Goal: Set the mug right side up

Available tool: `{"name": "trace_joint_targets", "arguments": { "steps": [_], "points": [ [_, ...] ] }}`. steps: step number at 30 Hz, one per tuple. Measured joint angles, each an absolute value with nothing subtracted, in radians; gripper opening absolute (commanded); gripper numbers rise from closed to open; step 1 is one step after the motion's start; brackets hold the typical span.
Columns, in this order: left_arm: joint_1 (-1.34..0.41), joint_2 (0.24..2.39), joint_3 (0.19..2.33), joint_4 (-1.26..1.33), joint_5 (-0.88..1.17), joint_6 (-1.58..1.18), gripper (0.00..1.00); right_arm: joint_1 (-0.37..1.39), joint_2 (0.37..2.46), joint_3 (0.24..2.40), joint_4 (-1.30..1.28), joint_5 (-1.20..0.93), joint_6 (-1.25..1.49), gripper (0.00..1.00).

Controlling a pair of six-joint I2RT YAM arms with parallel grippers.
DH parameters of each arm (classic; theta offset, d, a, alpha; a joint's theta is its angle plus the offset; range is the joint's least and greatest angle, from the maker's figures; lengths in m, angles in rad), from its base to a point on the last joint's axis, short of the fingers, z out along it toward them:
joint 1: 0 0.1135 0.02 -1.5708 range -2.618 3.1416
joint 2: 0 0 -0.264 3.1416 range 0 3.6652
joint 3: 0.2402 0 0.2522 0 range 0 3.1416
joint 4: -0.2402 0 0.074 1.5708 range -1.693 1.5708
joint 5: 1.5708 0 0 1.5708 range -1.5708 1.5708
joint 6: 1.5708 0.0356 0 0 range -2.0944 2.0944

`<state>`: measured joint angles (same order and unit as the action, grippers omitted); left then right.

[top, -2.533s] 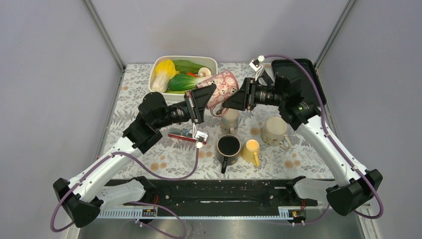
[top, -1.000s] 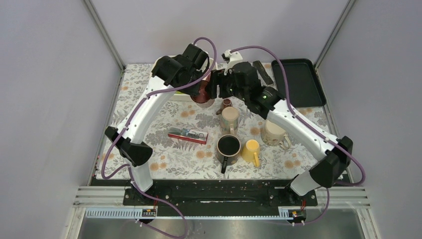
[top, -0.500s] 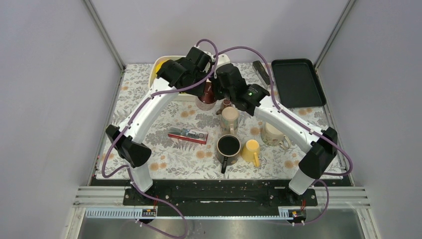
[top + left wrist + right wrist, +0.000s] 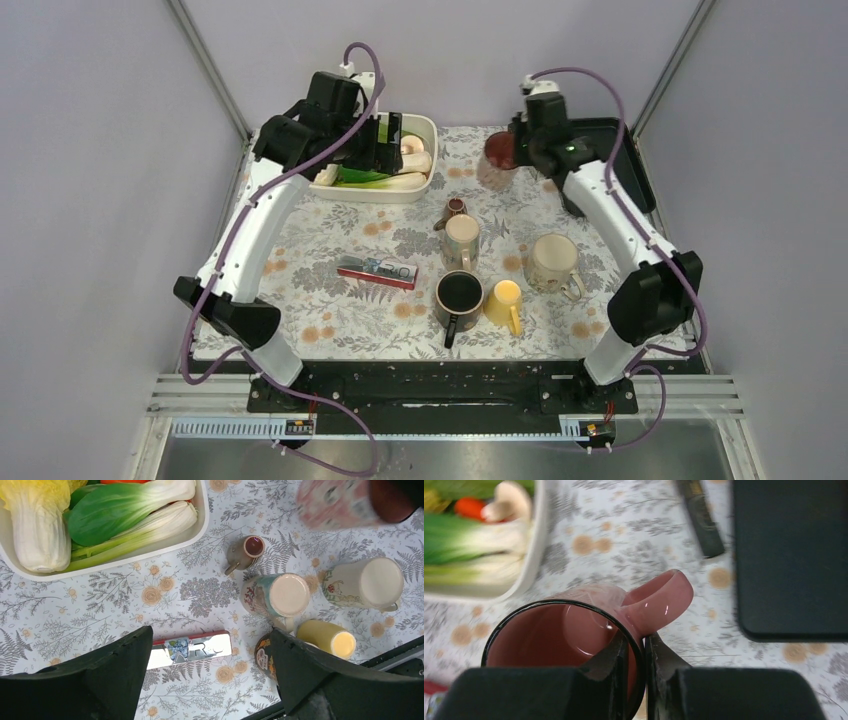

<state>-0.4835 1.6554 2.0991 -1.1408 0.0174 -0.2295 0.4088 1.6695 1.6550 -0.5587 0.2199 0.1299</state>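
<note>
Near the desk's far edge, just left of the black tray (image 4: 612, 160), the right gripper (image 4: 636, 647) pinches the pink mug (image 4: 544, 645) by its rim, mouth up, while the left gripper (image 4: 209, 647) hangs spread above the far-left dish (image 4: 425, 185).

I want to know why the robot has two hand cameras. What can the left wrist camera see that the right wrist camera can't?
Only the left wrist view shows the small brown clay jug, the yellow mug and the cream flowered mug. Only the right wrist view shows the black rectangular tray and the right jaws pinching the rim of the pink patterned ceramic mug beside its handle. Both show that mug, the white dish of green vegetables and the flowery tablecloth.
</note>
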Motion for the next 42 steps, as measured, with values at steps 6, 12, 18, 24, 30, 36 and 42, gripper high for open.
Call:
{"name": "trace_joint_targets", "arguments": {
  "steps": [6, 12, 18, 24, 30, 36, 42],
  "points": [
    [-0.45, 1.623, 1.935, -1.053, 0.042, -0.134, 0.99, 0.09, 1.766, 1.739, -0.561, 0.181, 0.175, 0.0],
    [-0.361, 1.553, 1.705, -0.948, 0.051, -0.059, 0.99, -0.149, 1.99, 1.891, -0.574, 0.171, 0.221, 0.0],
    [-0.24, 1.543, 1.56, -0.855, 0.051, -0.049, 0.99, -0.252, 2.204, 2.082, -0.668, 0.176, 0.233, 0.0],
    [-0.204, 1.543, 1.476, -0.808, 0.049, -0.05, 0.99, -0.275, 2.35, 2.284, -0.754, 0.209, 0.233, 0.0],
    [-0.191, 1.541, 1.471, -0.782, 0.042, -0.049, 0.99, -0.282, 2.447, 2.408, -0.778, 0.262, 0.24, 0.0],
    [-0.167, 1.541, 1.471, -0.775, 0.033, -0.049, 0.99, -0.289, 2.499, 2.425, -0.784, 0.275, 0.263, 0.05],
    [-0.157, 1.541, 1.471, -0.771, 0.027, -0.049, 0.99, -0.291, 2.504, 2.431, -0.785, 0.271, 0.277, 0.47]
  ]
}}
